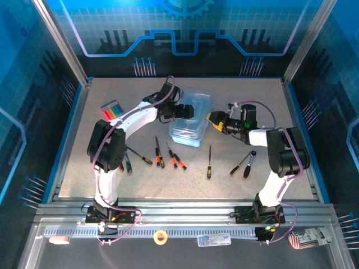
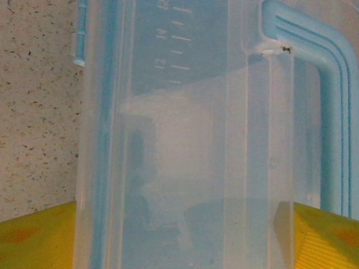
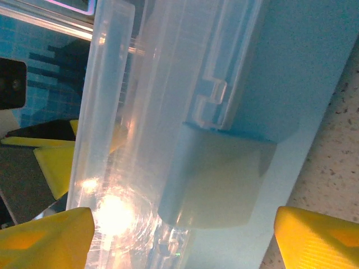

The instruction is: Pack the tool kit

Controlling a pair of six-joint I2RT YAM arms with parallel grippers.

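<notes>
Flanks the translucent, blue-trimmed plastic case (image 1: 188,134) at the back-middle of the speckled grey bench (image 1: 78,168), left tool (image 1: 189,110) on its left side, right tool (image 1: 212,119) on its right. Holds both pairs of yellow fingers (image 2: 33,235) spread wide around the case's edges. Shows slim orange- and dark-handled screwdrivers (image 1: 159,150) and a black ratchet wrench (image 1: 242,162) loose on the bench in front.

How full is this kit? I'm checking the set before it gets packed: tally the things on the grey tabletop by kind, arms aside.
Screwdrivers: at least 8
Ratchet wrenches: 1
Clear plastic case: 1
Multicoloured set, too small to name more closely: 1
Total: at least 11
The left arm may hide more beside the leftmost screwdriver.
</notes>
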